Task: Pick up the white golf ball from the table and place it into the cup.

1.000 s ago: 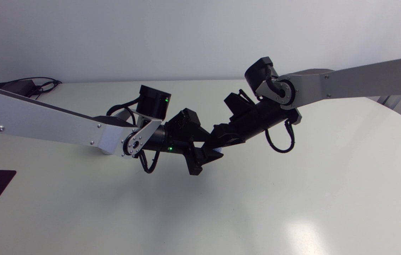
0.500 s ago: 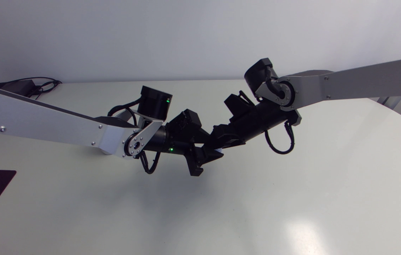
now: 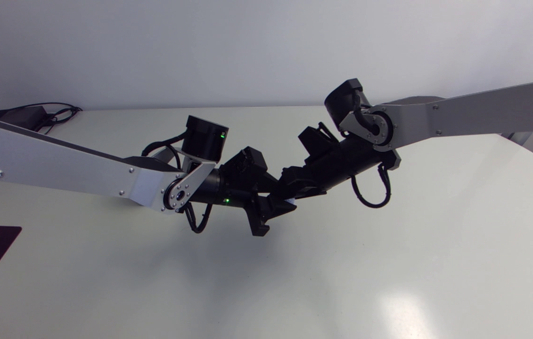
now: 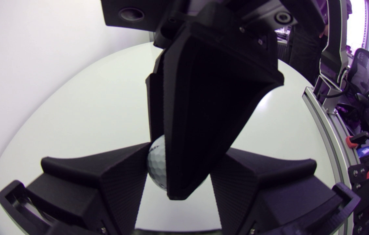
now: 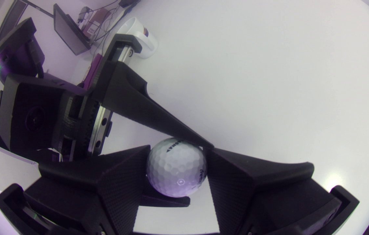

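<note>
Position: the left silver-grey arm comes in from the left side and the right silver-grey arm from the right. Their black wrists angle down to one spot above the middle of the pale grey table.

Task object: the white dimpled golf ball is clear of the table surface, held in the air where the two grippers cross.

The right gripper, matte black with two wedge fingers, has its jaws clamped on the golf ball, one finger pressed to each side.

The left gripper, of the same build, sits crosswise to the right gripper. Seen from the right wrist view, one of its fingers lies along the top of the golf ball and the other sits under it, both in contact, so its jaws are clamped on the same ball. In the left wrist view one finger touches the ball; the other contact is hidden behind the right gripper's broad finger.

The white ceramic cup stands upright on the table beyond the left gripper, well apart from the golf ball
</note>
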### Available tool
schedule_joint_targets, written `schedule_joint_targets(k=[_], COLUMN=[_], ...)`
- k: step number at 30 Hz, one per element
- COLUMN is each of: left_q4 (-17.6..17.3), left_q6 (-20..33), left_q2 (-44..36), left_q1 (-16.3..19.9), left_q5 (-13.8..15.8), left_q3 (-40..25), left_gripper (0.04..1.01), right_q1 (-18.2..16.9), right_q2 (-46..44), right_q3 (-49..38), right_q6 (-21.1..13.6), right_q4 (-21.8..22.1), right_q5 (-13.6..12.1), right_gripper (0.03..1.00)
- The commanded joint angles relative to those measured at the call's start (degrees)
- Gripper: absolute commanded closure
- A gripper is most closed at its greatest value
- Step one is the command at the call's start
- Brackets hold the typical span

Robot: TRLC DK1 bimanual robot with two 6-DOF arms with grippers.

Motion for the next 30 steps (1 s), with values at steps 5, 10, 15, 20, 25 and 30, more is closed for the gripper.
schedule_joint_targets(k=[5, 10, 15, 20, 25, 30], left_q4=[-1.17, -1.79, -2.14, -3.9, -5.48, -6.36], left_q6=[-1.42, -1.16, -0.98, -0.89, -0.89, -0.89], left_q2=[-3.49, -5.07, -6.66, -8.59, -11.05, -12.63], left_q1=[-0.93, -1.1, 0.48, 7.95, 17.09, 26.14], left_q5=[2.53, 2.97, 2.88, 2.7, 2.26, 1.56], left_q3=[-2.43, -3.31, -4.27, -3.48, -3.13, -2.16], left_gripper=[0.623, 0.631, 0.631, 0.631, 0.63, 0.63], right_q1=[1.03, -0.99, -5.47, -12.15, -17.69, -20.06], right_q2=[-3.59, -4.3, -5.79, -8.51, -9.31, -9.75], right_q3=[-1.89, -1.54, -0.49, 1.09, 0.83, -0.84], right_q6=[-1.25, 0.06, 1.03, 1.65, 0.06, -1.78], right_q4=[2.91, 3.96, 3.96, 3.61, 3.17, 2.82], right_q5=[2.03, 2.38, 2.47, 3.35, 3.44, 3.52], right_gripper=[0.182, 0.057, 0.057, 0.057, 0.059, 0.059])
